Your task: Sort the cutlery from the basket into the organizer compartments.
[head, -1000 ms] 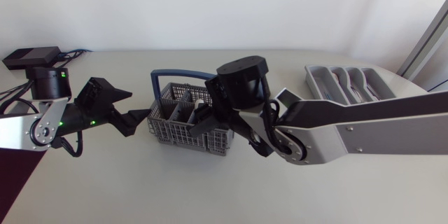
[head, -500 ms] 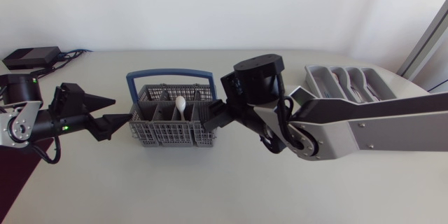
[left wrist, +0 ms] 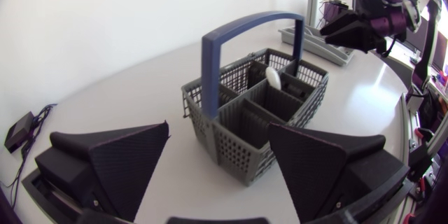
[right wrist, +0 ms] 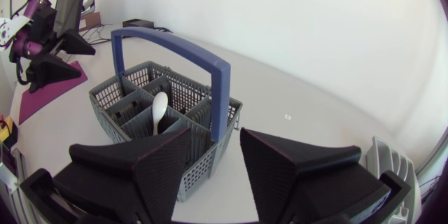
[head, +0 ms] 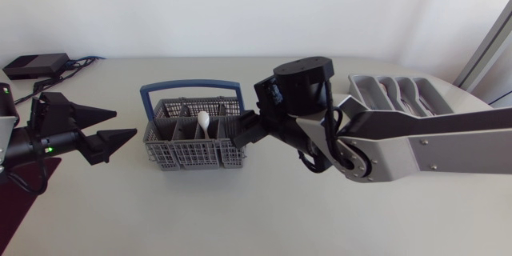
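Note:
The grey basket point(head: 172, 158) with a blue handle point(head: 190, 88) stands mid-table, a white spoon point(head: 204, 119) upright in a middle compartment. My right gripper point(head: 238, 132) is at the basket's right end. In the right wrist view its fingers stand apart point(right wrist: 215, 134), with the handle's post point(right wrist: 220, 94) and end wall just ahead and nothing held. My left gripper point(head: 124, 124) is wide open left of the basket, clear of it point(left wrist: 218, 126). The grey organizer point(head: 356, 88) with cutlery in its slots lies at the far right.
A black box point(head: 36, 64) with cables sits at the back left corner. A purple mat point(right wrist: 49, 87) lies under my left arm. My right arm's long link point(head: 424, 140) spans the table in front of the organizer.
My left gripper has drawn back to the left, off the basket's end. The basket has swung square and slid left. My right gripper has barely moved and is now at the basket's right end.

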### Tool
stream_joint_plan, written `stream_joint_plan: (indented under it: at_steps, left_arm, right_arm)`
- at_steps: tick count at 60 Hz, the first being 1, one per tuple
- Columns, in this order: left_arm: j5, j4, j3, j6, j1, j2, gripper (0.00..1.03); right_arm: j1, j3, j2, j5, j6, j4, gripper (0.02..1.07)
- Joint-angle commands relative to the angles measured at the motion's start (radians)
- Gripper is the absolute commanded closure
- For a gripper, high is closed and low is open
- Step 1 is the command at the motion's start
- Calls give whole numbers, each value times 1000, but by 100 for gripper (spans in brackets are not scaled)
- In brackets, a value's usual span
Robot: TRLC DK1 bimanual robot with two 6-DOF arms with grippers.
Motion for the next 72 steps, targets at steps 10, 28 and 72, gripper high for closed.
stream_joint_plan:
  at_steps: [10, 28, 72]
  left_arm:
    - [-102, 125, 40, 23, 20, 199, 6]
    - [-166, 178, 86, -39, -125, 303, 6]
    - [-300, 278, 173, -175, -392, 409, 6]
  right_arm:
    - [15, -29, -27, -9, -5, 11, 54]
    - [21, -33, -24, -11, -8, 14, 54]
    - [53, 202, 188, -14, -2, -63, 53]
